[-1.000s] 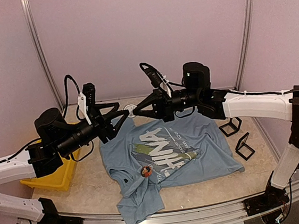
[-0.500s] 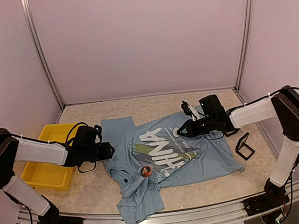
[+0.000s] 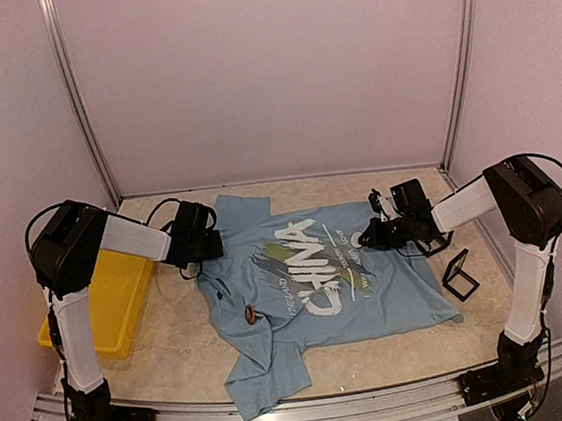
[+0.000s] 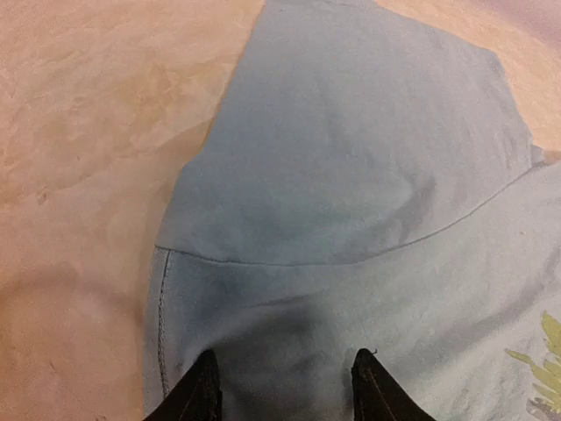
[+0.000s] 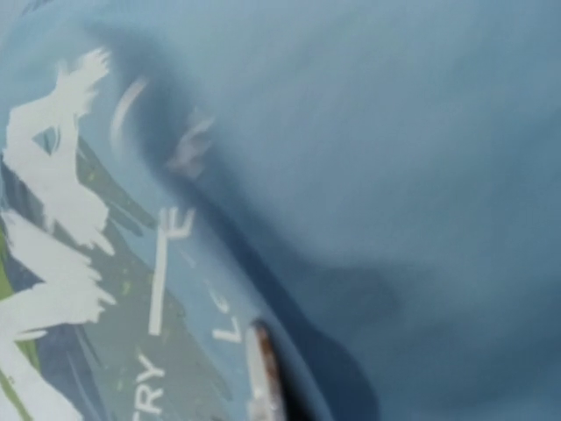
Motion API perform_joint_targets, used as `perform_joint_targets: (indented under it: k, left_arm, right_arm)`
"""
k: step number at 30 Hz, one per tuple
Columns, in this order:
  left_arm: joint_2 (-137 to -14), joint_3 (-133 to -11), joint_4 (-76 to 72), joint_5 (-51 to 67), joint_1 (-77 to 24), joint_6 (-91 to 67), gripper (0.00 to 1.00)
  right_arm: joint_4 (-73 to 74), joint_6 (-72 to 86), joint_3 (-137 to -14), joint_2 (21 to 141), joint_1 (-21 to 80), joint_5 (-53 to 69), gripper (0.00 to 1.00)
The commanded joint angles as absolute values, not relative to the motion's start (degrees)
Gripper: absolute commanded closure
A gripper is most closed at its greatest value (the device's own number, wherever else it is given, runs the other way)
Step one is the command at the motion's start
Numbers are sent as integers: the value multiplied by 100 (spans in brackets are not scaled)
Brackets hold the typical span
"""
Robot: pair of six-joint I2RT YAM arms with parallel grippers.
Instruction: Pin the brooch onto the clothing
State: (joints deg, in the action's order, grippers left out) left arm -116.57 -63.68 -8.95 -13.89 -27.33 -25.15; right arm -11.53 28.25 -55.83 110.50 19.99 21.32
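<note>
While the light blue short-sleeved T-shirt with white "CHINA" lettering (image 3: 390, 294) lies spread and somewhat rumpled on the beige stone-patterned table (image 3: 176, 357), a small round white brooch is at the right gripper's fingertips. The left gripper (image 3: 211, 246) hovers low over a sleeve seam, its jaws half parted above flat cloth, holding nothing. The right gripper (image 3: 369, 238) is closed tight against the shirt's opposite side; whether it pinches fabric cannot be told. The brooch looks still held, not yet pinned on, though its fastening is too small to confirm. Probably pinning it onto the shirt is still left.
</note>
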Motion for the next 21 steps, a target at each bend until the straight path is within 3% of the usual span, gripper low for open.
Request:
perform_joint_targets:
  k: [1,5,8,14,21]
  left_arm:
    - [-12322,-7377,271,-2289,-2429,-1720,50]
    - [-12922,-8558,599,-2653,-2381,-1080,49]
    - [-12554,-8436,310,-2668,-2443,-916,42]
    - [-10777,-7088,555,-2334,-2956,-1512,40]
    - [-9024,-4988,970,-1674,-4760,-1744,54]
  right_arm:
    - [-676,2490,-5977,11558,1785,1588,100]
    - [-407,2163,-6525,11680,1745,1510,100]
    - [-103,1848,-7002,11567,1776,1418,100]
    - [398,1044,-7266,10770,2527,1090,100]
    - [147,1100,-6257,9961,3743,1875,100]
